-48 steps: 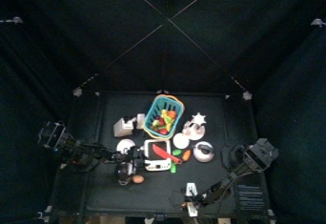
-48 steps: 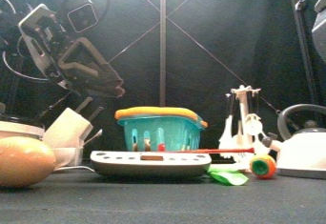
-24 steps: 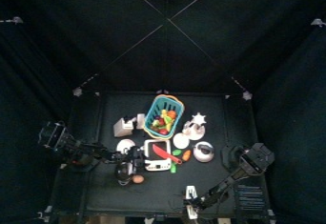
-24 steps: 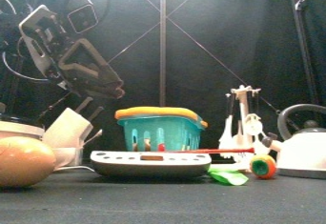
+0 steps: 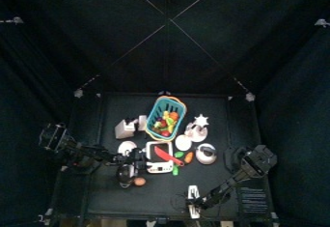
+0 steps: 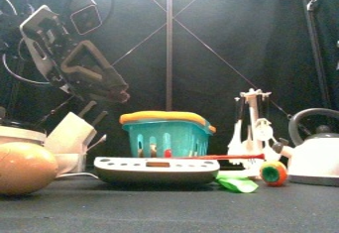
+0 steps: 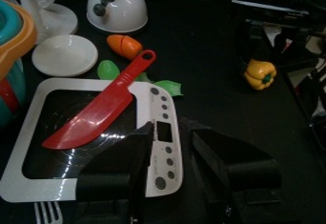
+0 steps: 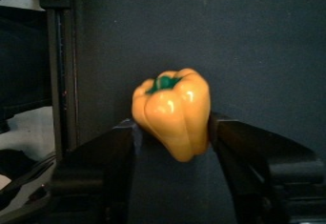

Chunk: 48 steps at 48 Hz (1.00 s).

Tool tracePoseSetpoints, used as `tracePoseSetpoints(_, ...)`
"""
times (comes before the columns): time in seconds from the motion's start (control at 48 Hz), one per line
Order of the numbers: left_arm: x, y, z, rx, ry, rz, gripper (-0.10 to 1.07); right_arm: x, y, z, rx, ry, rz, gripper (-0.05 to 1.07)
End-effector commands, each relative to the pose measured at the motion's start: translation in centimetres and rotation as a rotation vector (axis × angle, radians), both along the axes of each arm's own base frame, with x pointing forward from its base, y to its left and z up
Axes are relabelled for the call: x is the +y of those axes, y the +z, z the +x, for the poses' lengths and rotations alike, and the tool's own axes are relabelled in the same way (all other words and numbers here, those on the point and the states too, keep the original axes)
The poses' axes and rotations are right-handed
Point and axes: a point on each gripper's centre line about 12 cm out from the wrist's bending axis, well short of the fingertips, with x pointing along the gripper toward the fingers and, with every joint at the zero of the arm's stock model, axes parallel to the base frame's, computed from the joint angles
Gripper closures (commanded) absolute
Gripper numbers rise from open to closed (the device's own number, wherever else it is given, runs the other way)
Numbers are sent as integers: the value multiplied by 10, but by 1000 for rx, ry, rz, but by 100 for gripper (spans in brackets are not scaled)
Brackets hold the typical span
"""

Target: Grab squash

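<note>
The squash [image 8: 173, 113] is a small yellow, stubby vegetable with a green stem. In the right wrist view it stands on the black table between the jaws of my right gripper [image 8: 173, 137], which press on both of its sides. In the top view the right gripper [image 5: 195, 194] is at the table's front edge. The squash also shows in the left wrist view [image 7: 260, 72], apart from the other things. My left arm [image 5: 77, 156] rests at the table's left, and its gripper [image 7: 178, 185] hangs over a white toy cooker.
A white toy cooker carries a red knife [image 7: 102, 113]. A teal basket [image 6: 169, 138] of toy food stands mid-table. A white kettle [image 6: 315, 153] is on the right. An orange-red piece [image 7: 124, 44] and a white bowl [image 7: 64, 51] lie nearby.
The right arm has shifted slightly towards the table's front. The left arm has not moved.
</note>
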Motion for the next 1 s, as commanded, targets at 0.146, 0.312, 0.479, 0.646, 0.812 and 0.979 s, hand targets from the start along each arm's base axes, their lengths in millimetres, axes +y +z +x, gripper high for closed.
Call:
tracePoseSetpoints(0.146,0,5,4,-20,2,-1,26,-1,30,9,-65,-11,44,34)
tracePoseSetpoints(0.312,0,4,3,-16,3,-2,26,-9,45,11,-100,-21,59,37)
tracePoseSetpoints(0.479,0,4,3,-15,3,-1,26,-14,48,12,-109,-22,52,37)
tracePoseSetpoints(0.646,0,3,3,-12,3,1,26,-27,49,20,-132,-26,18,37)
tracePoseSetpoints(0.812,0,5,4,-18,2,-1,26,-54,54,39,-162,-82,-5,37)
tracePoseSetpoints(0.979,1,3,3,-13,6,-4,26,-76,55,50,-165,-150,4,37)
